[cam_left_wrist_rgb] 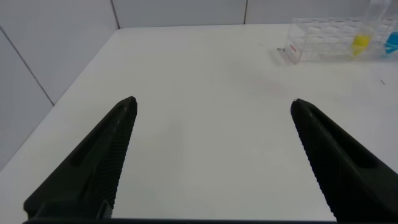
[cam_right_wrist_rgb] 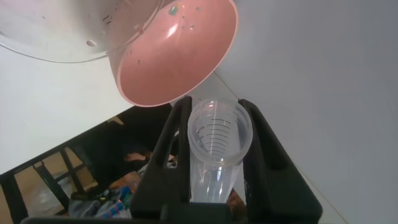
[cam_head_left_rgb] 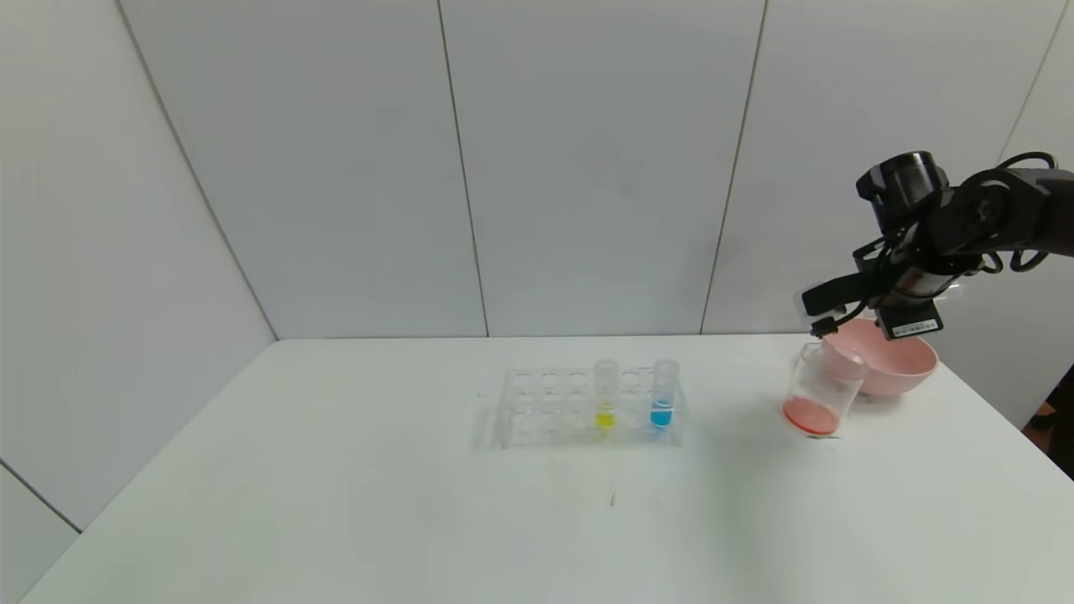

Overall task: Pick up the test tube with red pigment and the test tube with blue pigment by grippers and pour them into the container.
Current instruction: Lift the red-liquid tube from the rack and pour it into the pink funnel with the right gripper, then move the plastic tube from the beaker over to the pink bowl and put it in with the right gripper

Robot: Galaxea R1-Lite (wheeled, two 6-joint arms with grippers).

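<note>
The test tube with red pigment (cam_right_wrist_rgb: 217, 146) sits clamped between the two fingers of the right gripper (cam_right_wrist_rgb: 214, 155), its open mouth showing graduation marks and no liquid visible inside (it looks empty). In the head view this gripper (cam_head_left_rgb: 826, 323) hangs just above the rim of the container (cam_head_left_rgb: 821, 390), which stands on the counter (cam_head_left_rgb: 336, 503) with orange-red liquid at its bottom. Directly behind the container, touching or nearly touching it, is the pink bowl (cam_head_left_rgb: 902, 365).

Well away from the right fingers, the tube rack (cam_head_left_rgb: 587, 408) holds the test tube with blue pigment (cam_head_left_rgb: 663, 394) upright, with a yellow-liquid tube (cam_head_left_rgb: 605, 394) beside it.

The left gripper (cam_left_wrist_rgb: 211, 162) hovers over a bare part of the counter, its fingers (cam_left_wrist_rgb: 106, 155) spread wide apart and holding nothing; the rack (cam_left_wrist_rgb: 336, 40) is far beyond them.
</note>
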